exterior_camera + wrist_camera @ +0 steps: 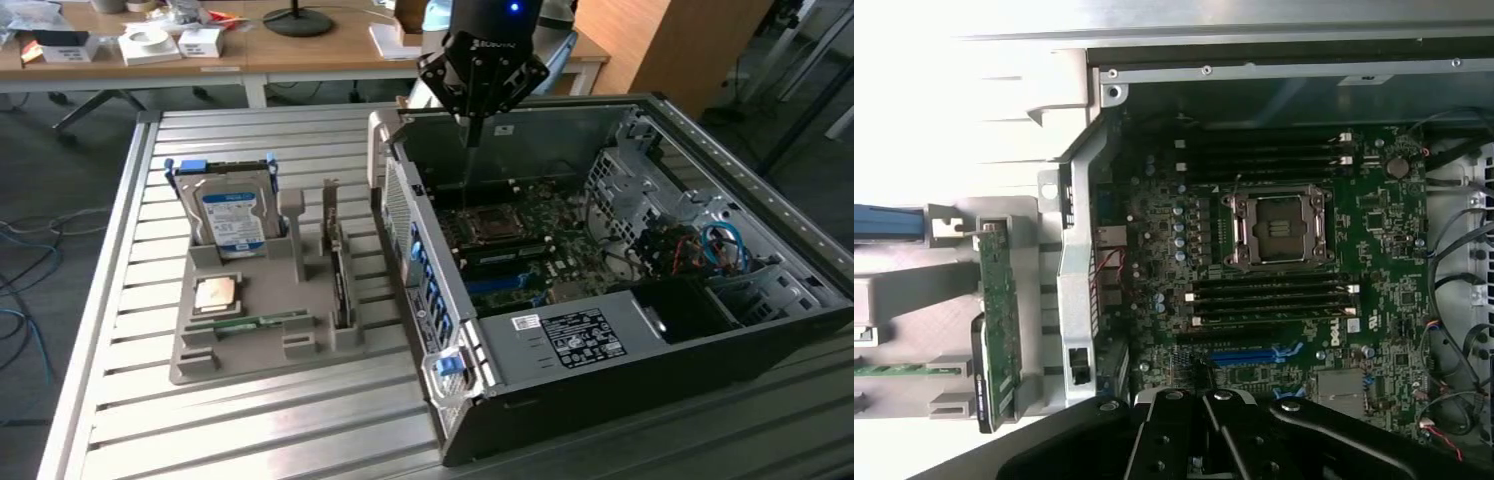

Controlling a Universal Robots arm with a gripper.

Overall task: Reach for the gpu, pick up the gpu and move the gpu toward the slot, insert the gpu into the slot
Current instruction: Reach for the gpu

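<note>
Black gripper (pixel 470 135) shut, empty, above green motherboard (pixel 534 235) in open black computer case (pixel 587 345). Beyond case wall: thin dark gpu card (pixel 342 285), silver bracket, on edge in grey holder (pixel 254 310) near blue-labelled hard drive (pixel 230 215).

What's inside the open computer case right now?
The green motherboard with its square CPU socket and blue connector strip, cables, and a labelled power supply. The gripper covers part of the board in the wrist view.

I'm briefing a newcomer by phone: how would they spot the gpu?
Find the open computer case on the slatted table; the grey holder sits at its side, toward the exterior view's left. The gpu is the thin card standing on edge nearest the case, unlike the blue-labelled hard drive and the low-standing memory stick.
</note>
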